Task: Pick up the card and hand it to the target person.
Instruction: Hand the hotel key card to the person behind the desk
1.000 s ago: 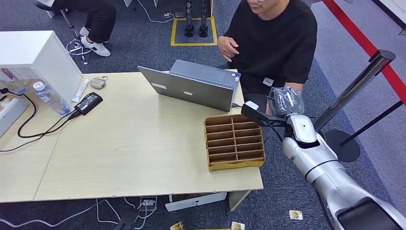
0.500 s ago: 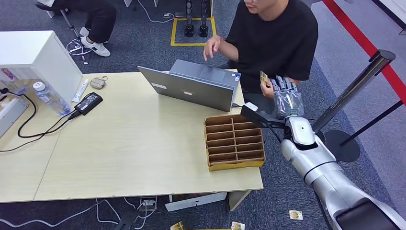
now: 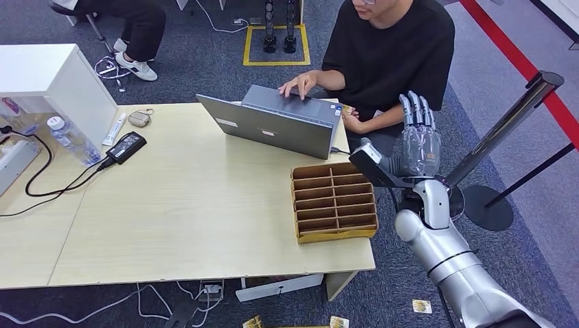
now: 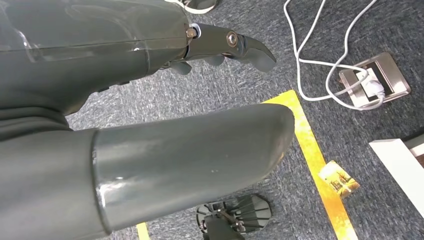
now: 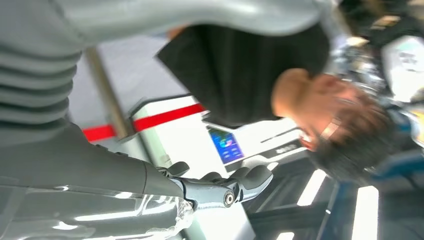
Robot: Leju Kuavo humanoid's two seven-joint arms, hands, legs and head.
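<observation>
One right hand (image 3: 418, 140) is raised with fingers straight and apart, nothing held. To the left of its fingers, the card (image 3: 347, 109) is pinched in the person's hand (image 3: 353, 120), beside the laptop (image 3: 276, 123).

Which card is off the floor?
The card in the person's hand beside the laptop; the other cards lie on the carpet.

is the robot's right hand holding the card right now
No, the right hand is raised with fingers straight and nothing in it; the card is in the person's hand beside the laptop.
</observation>
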